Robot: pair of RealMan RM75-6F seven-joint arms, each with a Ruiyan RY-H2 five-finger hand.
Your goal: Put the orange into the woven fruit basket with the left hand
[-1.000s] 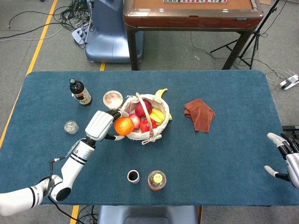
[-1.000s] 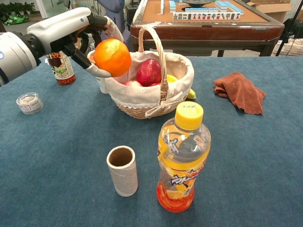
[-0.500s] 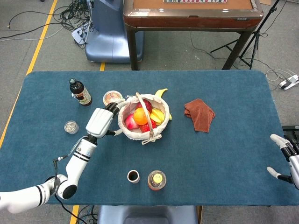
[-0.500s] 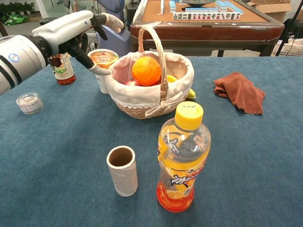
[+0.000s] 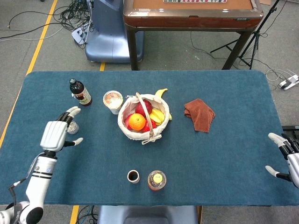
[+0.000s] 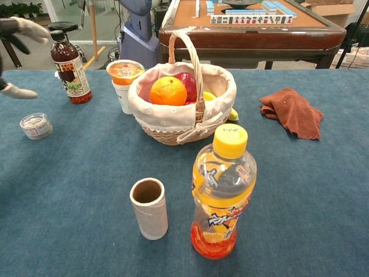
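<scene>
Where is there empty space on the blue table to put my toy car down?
Between the brown cloth and the right robot hand it is bare. Also the front left corner. It is crowded around the woven basket, with a cup beside it.

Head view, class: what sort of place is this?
Probably an indoor robot lab or workshop: cables trail across grey floor, yellow floor tape marks a zone, and a mahjong table stands behind.

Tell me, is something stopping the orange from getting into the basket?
No, nothing is in its way. The orange already lies inside the woven fruit basket, on top of the other fruit. The left hand is open and off to the side, holding nothing.
</scene>
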